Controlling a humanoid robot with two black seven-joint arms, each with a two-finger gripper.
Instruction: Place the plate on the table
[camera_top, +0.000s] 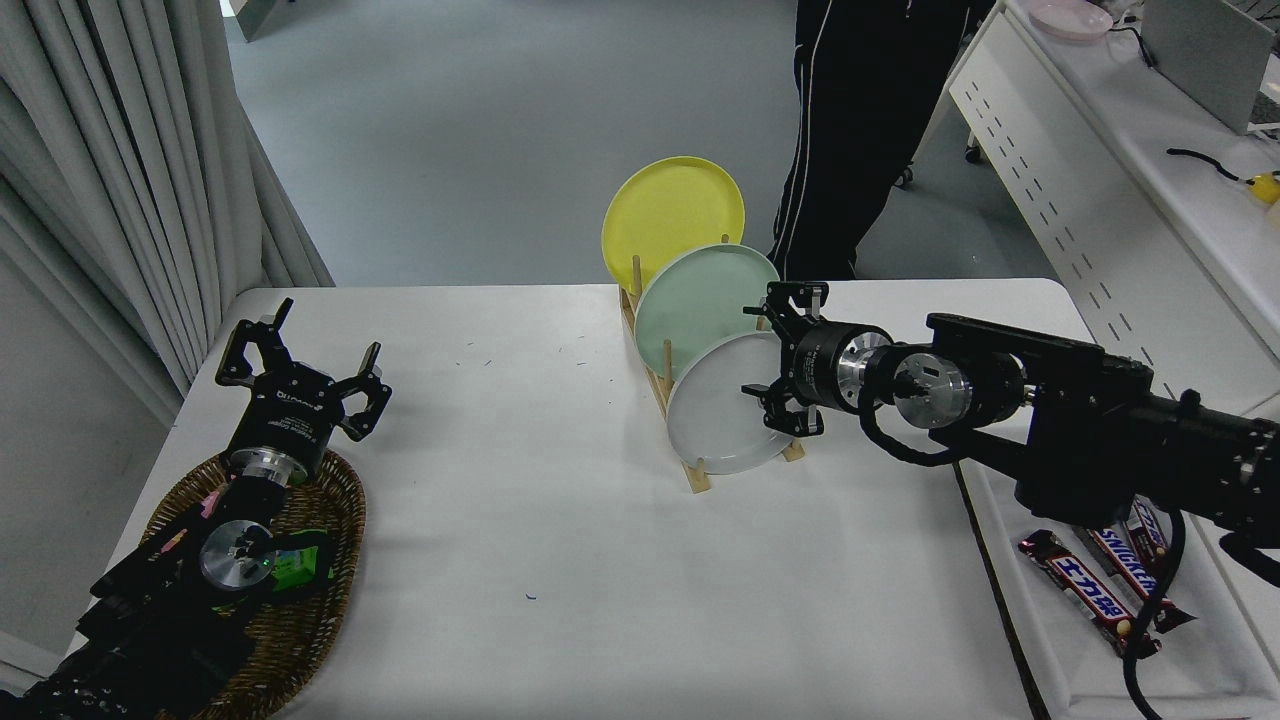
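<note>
Up front in the wooden rack (693, 478) on the large white table (560, 520), the round light grey plate (722, 420) stands on edge, before mint green and yellow plates. Black right gripper (772, 357) spreads open around its right rim. Black left gripper (300, 365), open too, is parked above a wicker basket (320, 590).

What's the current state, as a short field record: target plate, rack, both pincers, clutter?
plate: light grey plate, upright in front slot of wooden rack
behind it: mint green plate, then yellow plate
right pincer: open, straddling the grey plate's right rim, not closed on it
left pincer: open, parked lower left above wicker basket
table
person: legs at far side
</note>
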